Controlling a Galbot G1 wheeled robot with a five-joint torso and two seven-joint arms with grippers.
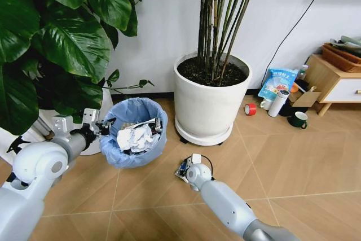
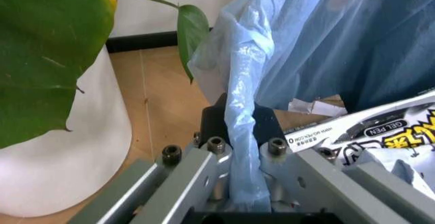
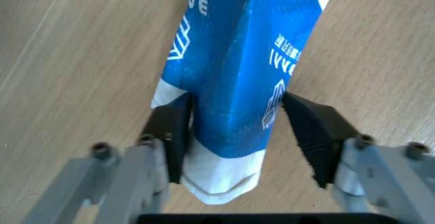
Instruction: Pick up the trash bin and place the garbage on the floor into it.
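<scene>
Light blue crinkly plastic is lining the small round trash bin (image 1: 135,134), which is sitting near the base of a large-leaved green plant (image 1: 51,38) and beside a big white round plant pot (image 1: 208,103) holding thin dark stems. Crumpled white paper wads (image 1: 134,138) and a printed wrapper (image 2: 367,130) are lying inside the bin. The left end effector (image 1: 100,128) is gripping the liner at the bin's near rim; in the left wrist view its fingers (image 2: 275,147) are closed together on a fold of the blue liner.

On the tan wood-look chevron floor (image 1: 293,167), in front of the white pot and just beside the bin, the right end effector (image 1: 183,169) is reaching down over a crushed blue-and-white paper cup. In the right wrist view its two black pads (image 3: 314,130) are standing apart on either side of the cup; one pad is touching or nearly touching the cup's side, while the other is showing a narrow gap. The cup is lying flat on the boards.

Farther off, near a wooden cabinet (image 1: 333,80), a red tape roll (image 1: 250,109), a white tumbler (image 1: 278,103) and a dark green mug (image 1: 298,119) are resting on the floor.
</scene>
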